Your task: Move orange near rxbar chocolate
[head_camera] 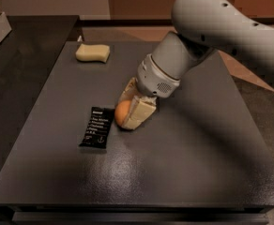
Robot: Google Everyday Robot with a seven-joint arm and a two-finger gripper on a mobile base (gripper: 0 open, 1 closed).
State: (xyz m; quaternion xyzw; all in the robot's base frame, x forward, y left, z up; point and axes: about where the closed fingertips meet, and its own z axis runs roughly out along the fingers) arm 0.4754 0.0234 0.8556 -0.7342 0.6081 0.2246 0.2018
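Note:
The orange (122, 113) is a small round fruit low over the dark table (184, 163), just right of the rxbar chocolate (97, 127), a flat black wrapper with white text. My gripper (130, 109) reaches down from the upper right and is opening around the orange, with one cream finger (139, 113) in front of it and the other behind. A narrow gap lies between the orange and the wrapper's right edge. I cannot tell whether the orange touches the table.
A pale yellow sponge (93, 53) lies at the table's far left. A lower dark surface (19, 78) runs along the left side. The arm's big grey body (212, 36) hangs over the table's right back part.

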